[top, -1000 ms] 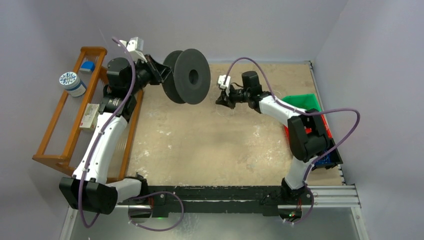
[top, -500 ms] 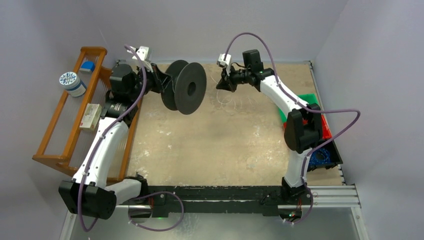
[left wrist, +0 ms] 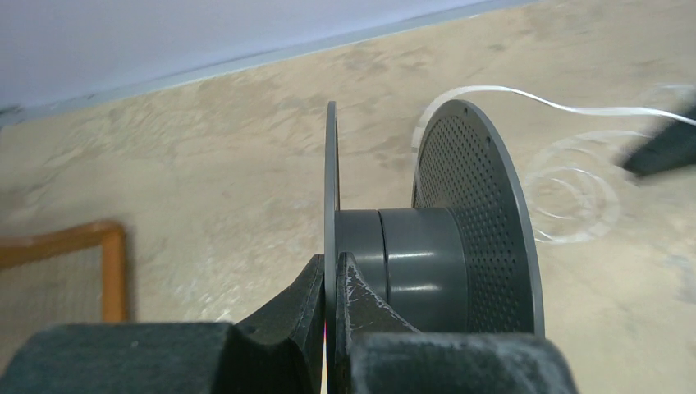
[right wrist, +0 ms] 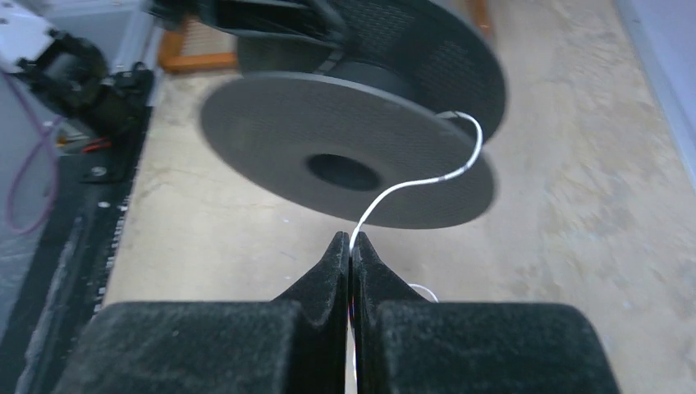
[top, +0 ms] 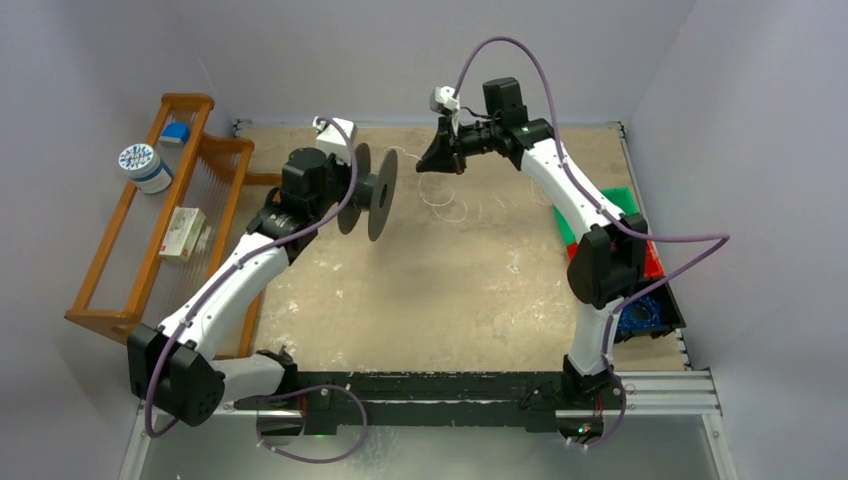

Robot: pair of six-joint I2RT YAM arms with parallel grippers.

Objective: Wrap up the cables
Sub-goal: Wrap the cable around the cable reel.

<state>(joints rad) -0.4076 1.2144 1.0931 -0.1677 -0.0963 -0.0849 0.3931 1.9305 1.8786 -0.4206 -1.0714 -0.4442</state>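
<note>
Winding is judged barely begun: spool (left wrist: 410, 254) clamped in left jaws, cable (right wrist: 418, 182) pinched in right jaws, its loops (top: 452, 205) beneath them left unwound, hub bare.

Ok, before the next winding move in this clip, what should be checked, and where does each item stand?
1. Left gripper clamped on the spool by its flange: ok.
2. Right gripper pinching the cable: ok.
3. Cable runs from the right gripper over the spool rim without a snag: ok.
4. Cable end anchored on the spool: cannot tell.
5. Turns laid on the hub: not ok; the hub looks bare in the left wrist view.
6. Loose loops on the table free of knots: cannot tell.
</note>
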